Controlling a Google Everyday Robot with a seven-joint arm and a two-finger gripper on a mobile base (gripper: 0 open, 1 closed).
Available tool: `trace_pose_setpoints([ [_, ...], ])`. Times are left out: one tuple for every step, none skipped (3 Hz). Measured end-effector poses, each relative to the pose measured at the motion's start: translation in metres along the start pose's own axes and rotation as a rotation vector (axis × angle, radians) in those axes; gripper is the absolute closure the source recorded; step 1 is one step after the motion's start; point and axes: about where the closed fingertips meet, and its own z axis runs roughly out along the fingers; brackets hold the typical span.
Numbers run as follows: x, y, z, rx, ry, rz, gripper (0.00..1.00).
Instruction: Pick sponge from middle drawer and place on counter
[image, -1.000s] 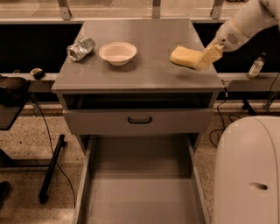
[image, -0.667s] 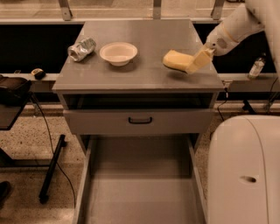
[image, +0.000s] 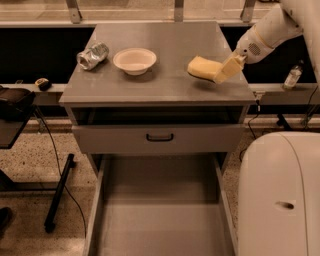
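White arm (image: 270, 31), tan gripper (image: 229, 69) upper right

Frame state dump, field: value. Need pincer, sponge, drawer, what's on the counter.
counter: holds bowl and crushed can on its left half
sponge: over counter's right part, tilted, shadow under it; looks not yet set down
pincer: above counter's right edge, opening around sponge's right end
middle drawer: pulled open, sponge not in it
drawer front: above the open drawer, shut, black handle
task stage: pick done, release under way
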Motion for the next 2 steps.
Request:
trace_pose_setpoints([
  [0.0000,0.0000,0.0000,0.000,0.000,0.000,0.12],
  [0.0000,0.0000,0.0000,0.000,0.000,0.000,0.00],
])
